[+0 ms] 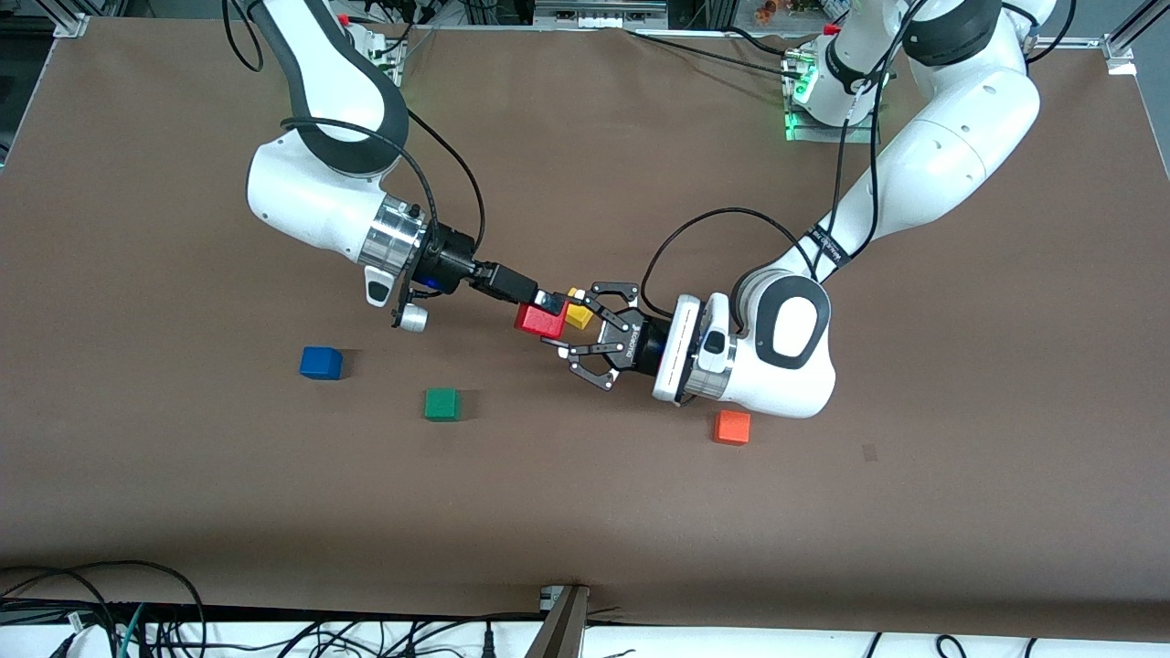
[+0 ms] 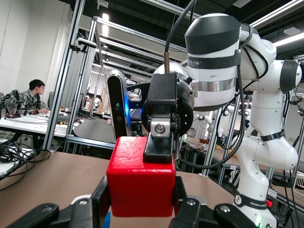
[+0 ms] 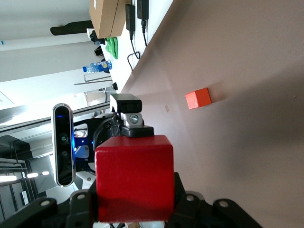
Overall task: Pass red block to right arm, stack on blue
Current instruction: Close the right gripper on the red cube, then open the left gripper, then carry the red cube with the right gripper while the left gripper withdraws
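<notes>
I'm holding the red block (image 1: 539, 320) mid-air over the desk (image 1: 585, 512) middle, both sides gripping: right gripper (image 1: 547, 304) fingers clamped on it, left gripper (image 1: 574, 331) fingers barely loosening. Release left fully before I'm carrying to blue (image 1: 321, 363).

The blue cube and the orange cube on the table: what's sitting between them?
In the front view, the green cube sits on the table between the blue cube and the orange cube, closer to the blue one. The rest of that stretch is bare brown tabletop.

High front camera; two close wrist cameras
</notes>
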